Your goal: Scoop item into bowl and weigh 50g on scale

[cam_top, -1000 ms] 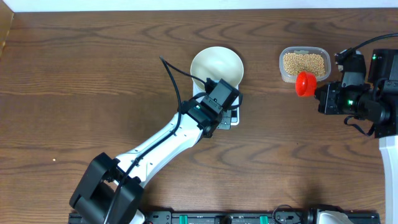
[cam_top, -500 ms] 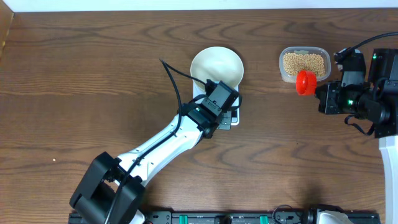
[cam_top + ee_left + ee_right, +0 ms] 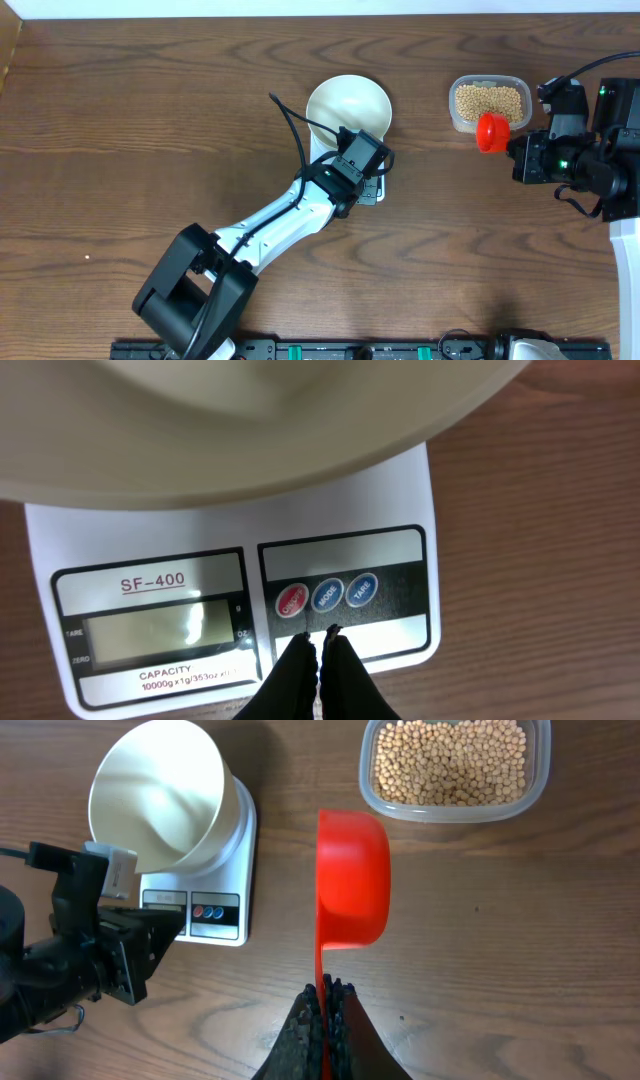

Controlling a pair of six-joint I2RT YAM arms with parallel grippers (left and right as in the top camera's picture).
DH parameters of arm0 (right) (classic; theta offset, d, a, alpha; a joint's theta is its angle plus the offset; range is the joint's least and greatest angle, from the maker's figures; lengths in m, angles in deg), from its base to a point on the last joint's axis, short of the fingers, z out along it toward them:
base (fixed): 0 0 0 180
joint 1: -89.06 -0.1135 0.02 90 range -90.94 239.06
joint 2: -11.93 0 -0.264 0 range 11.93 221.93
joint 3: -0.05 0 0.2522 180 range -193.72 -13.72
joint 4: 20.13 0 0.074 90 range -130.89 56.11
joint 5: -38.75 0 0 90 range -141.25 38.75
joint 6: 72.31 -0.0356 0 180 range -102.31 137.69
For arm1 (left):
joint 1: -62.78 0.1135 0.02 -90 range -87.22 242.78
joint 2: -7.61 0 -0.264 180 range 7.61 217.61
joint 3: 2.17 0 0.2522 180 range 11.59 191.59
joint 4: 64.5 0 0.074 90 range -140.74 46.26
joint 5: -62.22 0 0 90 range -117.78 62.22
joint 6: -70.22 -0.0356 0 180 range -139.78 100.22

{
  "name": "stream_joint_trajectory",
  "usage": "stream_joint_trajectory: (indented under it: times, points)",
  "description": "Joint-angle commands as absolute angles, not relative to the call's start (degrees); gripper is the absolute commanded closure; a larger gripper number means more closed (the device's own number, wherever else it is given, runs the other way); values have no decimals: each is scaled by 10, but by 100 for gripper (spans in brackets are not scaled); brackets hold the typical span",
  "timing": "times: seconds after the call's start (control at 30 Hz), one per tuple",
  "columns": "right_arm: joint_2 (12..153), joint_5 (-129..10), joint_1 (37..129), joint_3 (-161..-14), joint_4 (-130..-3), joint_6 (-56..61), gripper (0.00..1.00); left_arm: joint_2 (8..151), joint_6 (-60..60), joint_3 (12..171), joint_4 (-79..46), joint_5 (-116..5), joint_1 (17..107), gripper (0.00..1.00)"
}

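Beans (image 3: 450, 760) in clear tub (image 3: 366, 770), bowl (image 3: 155, 790) on scale (image 3: 228, 885)

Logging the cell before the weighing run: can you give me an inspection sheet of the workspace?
Surface: brown wooden table, no spills seen.
Job's things: empty white bowl on the scale, display unreadable; beans in a clear tub; red scoop, no beans in it.
Clutter: nothing seen.
Grippers: left gripper shut, tips at the scale's buttons; right gripper shut on the scoop's handle.
Cables: black cable looping off the left arm beside the bowl.
Surroundings: black rail along the near edge.
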State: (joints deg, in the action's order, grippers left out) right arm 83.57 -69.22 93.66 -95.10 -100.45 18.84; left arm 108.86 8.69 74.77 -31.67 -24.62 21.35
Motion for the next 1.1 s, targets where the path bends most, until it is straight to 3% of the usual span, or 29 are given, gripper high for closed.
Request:
stream_joint_trajectory:
  times: [0.0, 1.07]
  points:
    - [835, -687, 939, -961, -1003, 199, 99, 1112, 86, 742, -321, -241, 212, 92]
    - [835, -687, 939, -961, -1003, 199, 99, 1157, 85, 740, -366, -193, 215, 93]
